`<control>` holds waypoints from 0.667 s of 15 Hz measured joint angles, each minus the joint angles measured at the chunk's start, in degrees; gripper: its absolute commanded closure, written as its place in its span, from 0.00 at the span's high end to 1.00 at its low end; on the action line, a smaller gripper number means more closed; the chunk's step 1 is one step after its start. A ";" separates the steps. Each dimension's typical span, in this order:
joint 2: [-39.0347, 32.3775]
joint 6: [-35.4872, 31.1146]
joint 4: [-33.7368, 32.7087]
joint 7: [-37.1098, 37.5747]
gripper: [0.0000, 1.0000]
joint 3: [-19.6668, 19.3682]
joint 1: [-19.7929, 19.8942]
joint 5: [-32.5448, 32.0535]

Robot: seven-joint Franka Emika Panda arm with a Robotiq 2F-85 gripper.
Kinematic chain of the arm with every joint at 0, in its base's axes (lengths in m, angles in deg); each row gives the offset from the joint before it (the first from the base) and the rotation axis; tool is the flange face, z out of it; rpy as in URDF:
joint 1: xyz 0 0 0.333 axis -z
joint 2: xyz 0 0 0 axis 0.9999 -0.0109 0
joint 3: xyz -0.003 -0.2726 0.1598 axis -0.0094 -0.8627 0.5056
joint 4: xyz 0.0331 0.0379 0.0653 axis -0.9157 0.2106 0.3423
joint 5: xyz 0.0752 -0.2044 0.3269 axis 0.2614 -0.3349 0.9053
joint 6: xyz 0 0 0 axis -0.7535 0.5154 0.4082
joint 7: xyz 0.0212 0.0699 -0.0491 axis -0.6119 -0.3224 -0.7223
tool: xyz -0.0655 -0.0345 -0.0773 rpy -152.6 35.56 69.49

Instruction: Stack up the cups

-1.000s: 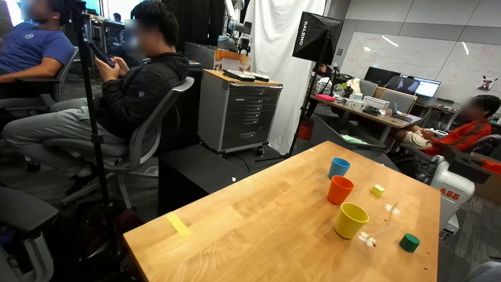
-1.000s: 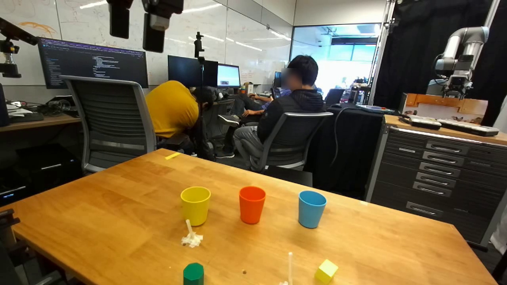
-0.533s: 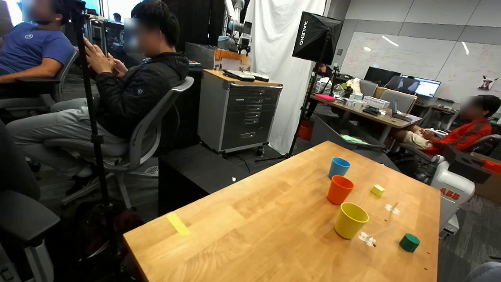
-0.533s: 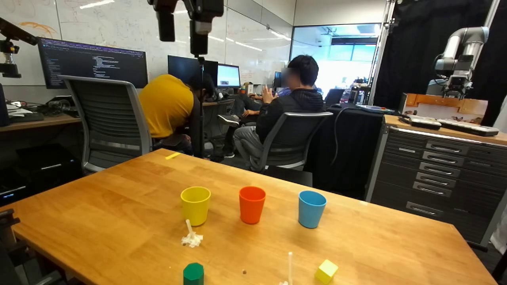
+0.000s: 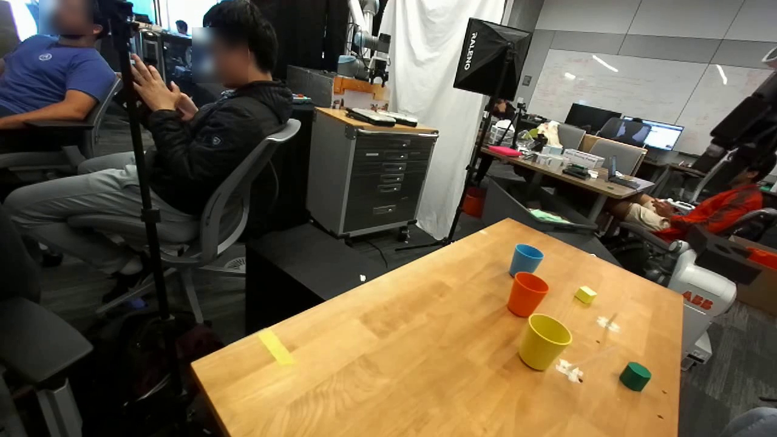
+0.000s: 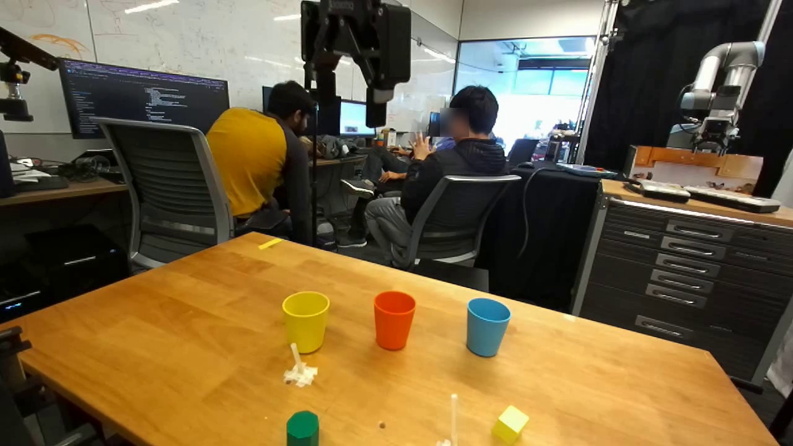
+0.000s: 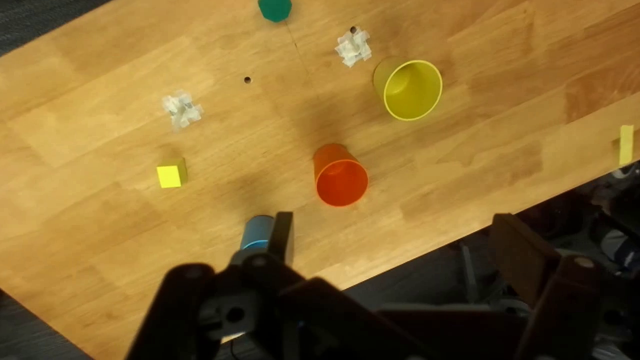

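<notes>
Started at the left in an exterior view with the green block point(image 6: 302, 428) and, behind it, the yellow cup point(image 6: 306, 322), upright and unmoved on the table point(image 6: 186, 347). Next rightward, found the gripper point(image 6: 351, 105) hanging high above the table, spread wide and holding nothing; noticed there the one telling change of the past second (a sweep rightward and somewhat lower in that view, from left of the yellow cup to between yellow and orange). Then met the orange cup point(image 6: 394, 321), upright in the middle, and the blue cup point(image 6: 488, 328), upright too but partly masked by the gripper in the wrist view, with the yellow cube point(image 6: 511, 425) in front. Could not judge true height or depth well from these angles. Took the sweep for an approach to a first cup, with all three apart and none nested: stacking yet to begin, and a careful descent over a chosen rim likely needed next.
</notes>
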 measured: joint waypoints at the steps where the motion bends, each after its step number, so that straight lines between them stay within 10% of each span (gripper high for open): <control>1: -2.19 -0.72 -1.23 0.00 1.00 0.53 -0.20 0.55; 10: -15.15 -5.41 -8.27 -0.99 1.00 4.74 -0.69 3.53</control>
